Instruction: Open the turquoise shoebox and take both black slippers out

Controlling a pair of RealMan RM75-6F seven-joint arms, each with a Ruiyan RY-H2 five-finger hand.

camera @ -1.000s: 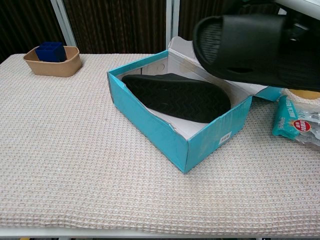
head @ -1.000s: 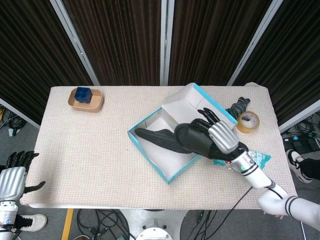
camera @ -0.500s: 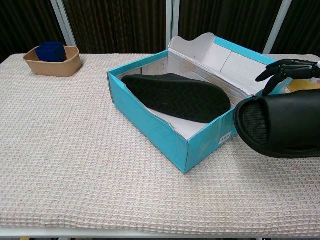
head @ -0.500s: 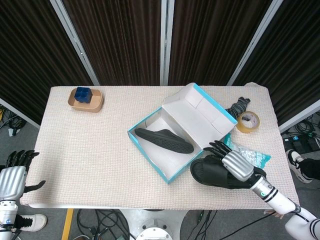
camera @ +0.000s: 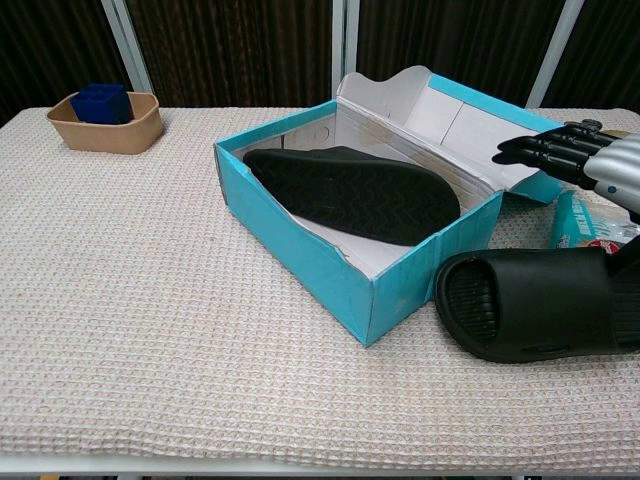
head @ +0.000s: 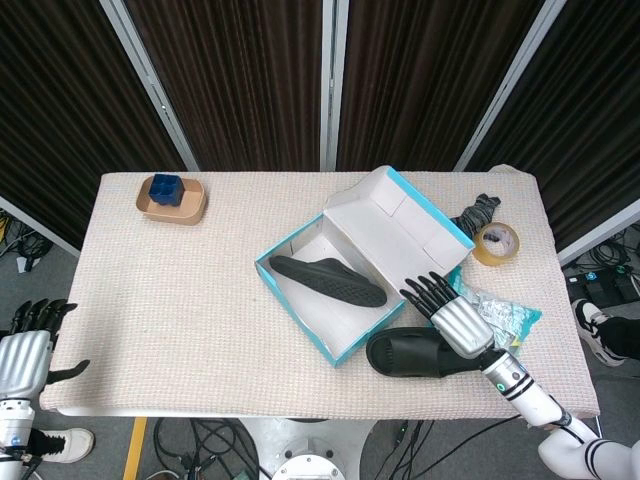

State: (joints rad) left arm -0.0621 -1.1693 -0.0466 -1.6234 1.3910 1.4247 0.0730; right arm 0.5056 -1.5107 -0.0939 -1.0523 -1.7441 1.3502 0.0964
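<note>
My right hand (head: 455, 318) hovers with fingers spread and holding nothing, above the freed slipper (head: 418, 354), which lies flat on the surface (head: 180, 300), toe toward the shoebox (head: 300, 285). The second slipper (head: 328, 280) lies lengthwise inside the box, sole up. A snack packet (head: 500, 315) sits just beside my hand, near the surface's front edge; my left hand (head: 25, 350) hangs off the left edge, fingers apart.

Turquoise shoebox (head: 335, 345) open (lid up), one slipper (head: 328, 280) inside, other slipper (head: 410, 355) beside it on table

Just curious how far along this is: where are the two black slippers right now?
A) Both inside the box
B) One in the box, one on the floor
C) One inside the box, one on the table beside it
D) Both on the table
C: one slipper lies inside the open turquoise box, the other slipper sits on the table under the right hand.
</note>
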